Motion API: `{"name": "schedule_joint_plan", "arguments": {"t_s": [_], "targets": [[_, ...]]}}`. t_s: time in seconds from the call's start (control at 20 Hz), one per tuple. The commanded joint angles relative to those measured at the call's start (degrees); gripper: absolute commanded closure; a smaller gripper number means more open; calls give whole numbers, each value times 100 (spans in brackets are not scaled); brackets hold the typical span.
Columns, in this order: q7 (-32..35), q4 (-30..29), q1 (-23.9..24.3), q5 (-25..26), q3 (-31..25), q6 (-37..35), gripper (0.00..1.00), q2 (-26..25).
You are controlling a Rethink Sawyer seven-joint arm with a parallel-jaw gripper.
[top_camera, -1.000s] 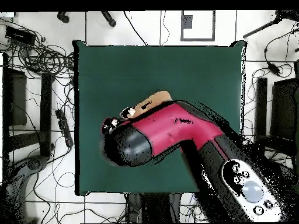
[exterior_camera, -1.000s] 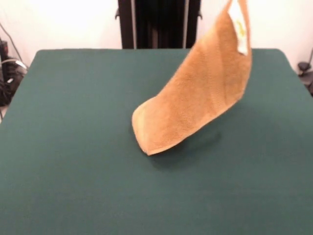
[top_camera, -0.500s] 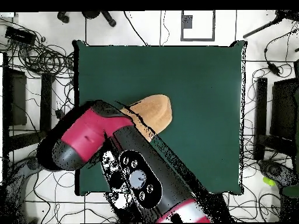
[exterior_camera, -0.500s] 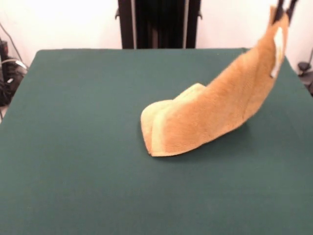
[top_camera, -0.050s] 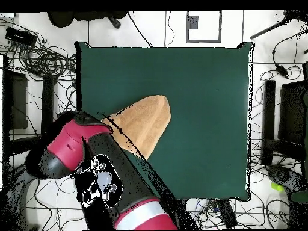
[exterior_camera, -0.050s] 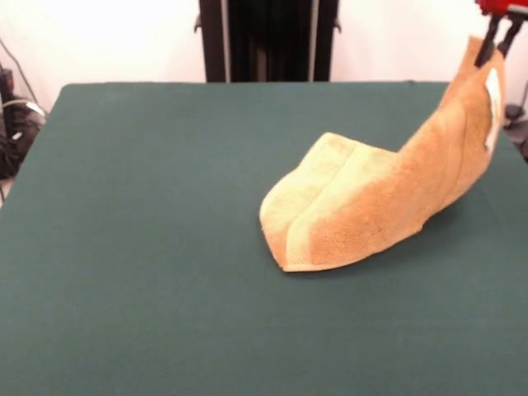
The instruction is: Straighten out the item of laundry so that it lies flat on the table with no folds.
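- The hand [exterior_camera, -0.050s: 497, 35] pinches one corner of the orange-tan towel [exterior_camera, -0.050s: 371, 206], lifted.
- The towel's other end lies folded on the green worktop [exterior_camera, -0.050s: 148, 247].

Tangled black cables [top_camera, -0.050s: 42, 57] on the tiled floor [top_camera, -0.050s: 150, 27] beside the counter [top_camera, -0.050s: 198, 90], a grey-framed square panel [top_camera, -0.050s: 203, 26] beyond its edge, black stands [top_camera, -0.050s: 269, 120] alongside.

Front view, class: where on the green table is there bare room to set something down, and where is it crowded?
The table is bare along the whole near edge and over its left half, from the far edge down. It is crowded right of centre, where the towel lies folded at its lower end and rises to the gripper clamping its corner at the upper right.
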State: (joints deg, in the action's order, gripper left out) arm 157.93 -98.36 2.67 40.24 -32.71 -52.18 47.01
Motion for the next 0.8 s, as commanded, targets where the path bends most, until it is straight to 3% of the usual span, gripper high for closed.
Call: {"name": "schedule_joint_plan", "arguments": {"t_s": [0.05, 0.35, 0.45, 0.7, 0.8], "targets": [[1886, 816, -516, -637, 660, -202, 100, -236], [1704, 1641, -991, -1145, 888, -780, 100, -382], [1388, 1550, -973, -1258, 963, -721, 100, -313], [495, 1495, -1047, -902, 1407, -1719, 100, -89], [451, 1017, -746, -1223, 1329, -985, 100, 172]]}}
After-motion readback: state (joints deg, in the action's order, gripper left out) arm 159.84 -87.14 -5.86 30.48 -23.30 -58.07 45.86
